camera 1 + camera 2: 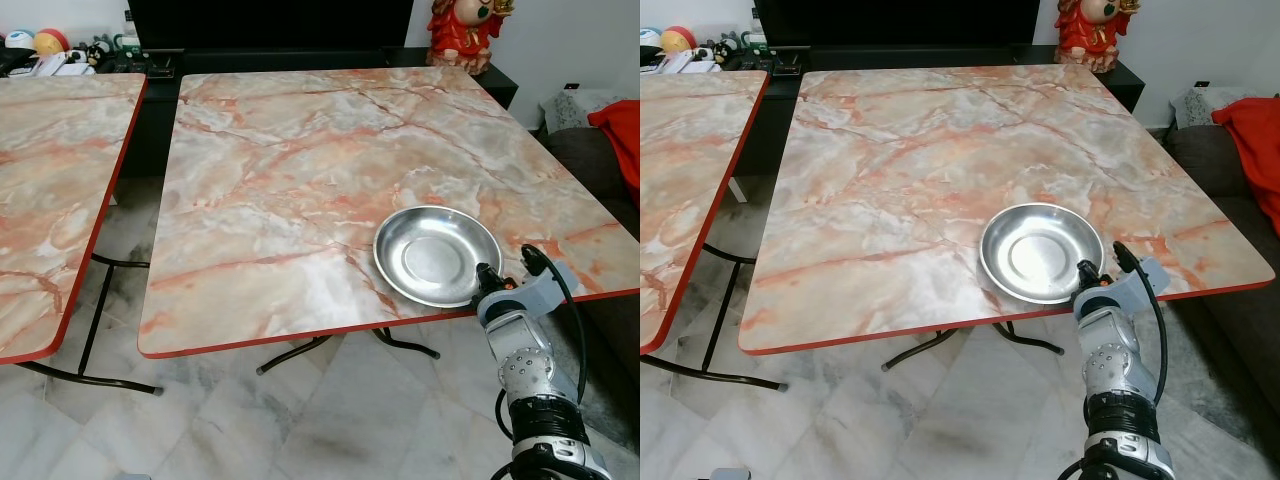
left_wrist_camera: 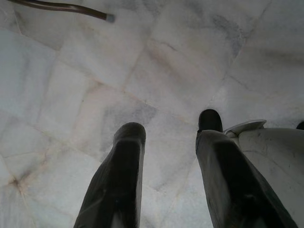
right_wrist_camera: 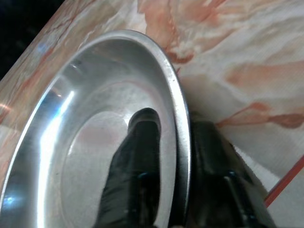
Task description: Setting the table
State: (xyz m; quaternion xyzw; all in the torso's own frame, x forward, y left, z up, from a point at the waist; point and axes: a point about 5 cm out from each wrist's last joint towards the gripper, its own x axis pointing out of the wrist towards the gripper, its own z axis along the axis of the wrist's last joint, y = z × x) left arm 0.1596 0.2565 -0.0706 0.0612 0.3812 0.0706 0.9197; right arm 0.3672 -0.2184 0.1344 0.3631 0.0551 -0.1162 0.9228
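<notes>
Two marble tables [image 1: 280, 180], one steel plate [image 1: 430, 250]

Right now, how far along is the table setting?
Done: one steel plate lies on the marble table, near its front right edge. In hand: the right gripper pinches the plate's rim, one finger inside, one outside. Left: letting go and bringing further tableware. The left gripper hangs open over the floor.
</notes>
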